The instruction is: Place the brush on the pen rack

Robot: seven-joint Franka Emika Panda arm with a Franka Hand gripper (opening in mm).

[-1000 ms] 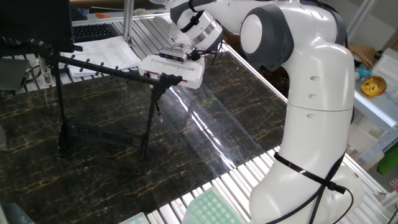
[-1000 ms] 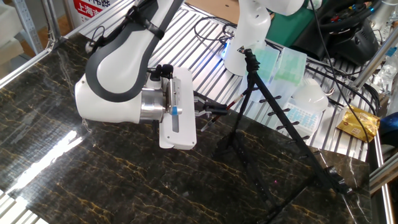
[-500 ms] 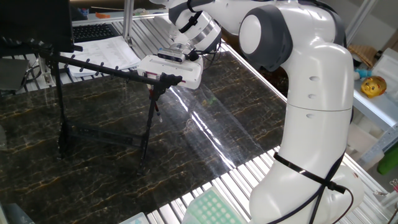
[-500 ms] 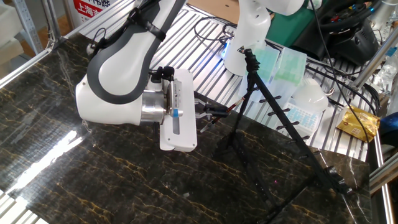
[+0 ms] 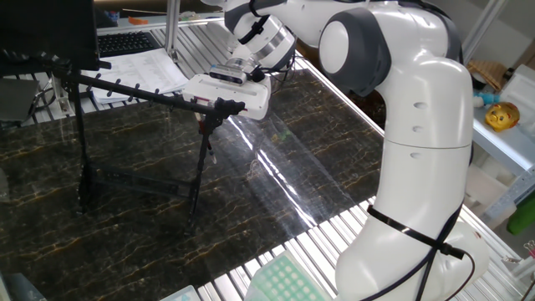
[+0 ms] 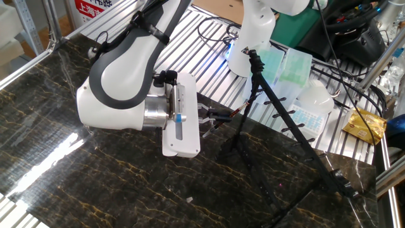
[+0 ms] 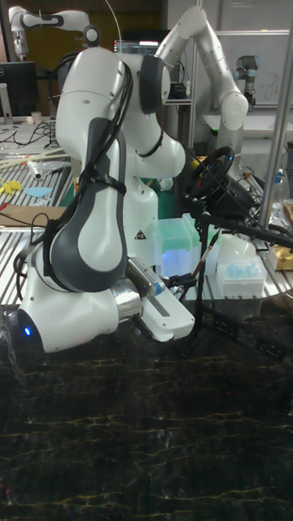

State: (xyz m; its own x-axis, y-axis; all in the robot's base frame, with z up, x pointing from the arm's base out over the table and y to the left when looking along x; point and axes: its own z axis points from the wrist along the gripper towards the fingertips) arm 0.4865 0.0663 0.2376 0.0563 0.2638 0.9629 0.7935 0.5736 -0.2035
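My gripper (image 6: 212, 117) is shut on the brush (image 6: 231, 114), a thin dark stick with a red-orange section that points toward the rack. The pen rack (image 6: 285, 117) is a black rod frame with a pegged top bar sloping down to the right. In one fixed view the pegged bar (image 5: 125, 88) runs left to right, and my gripper (image 5: 219, 106) sits at its right end, above the right leg (image 5: 198, 171). Much of the brush shows below the white hand there, partly behind the leg. The tall fixed view shows the gripper (image 7: 185, 282) low, beside the rack's leg.
Papers (image 5: 138, 71) and a keyboard (image 5: 125, 40) lie behind the rack. Green and white boxes (image 6: 291, 63), a plastic jug (image 6: 314, 98) and cables sit on the metal slats past the rack. The robot's white base (image 5: 418, 209) stands at the table's right side.
The gripper with the brush has crept slightly closer to the rack's end. The rack has not moved.
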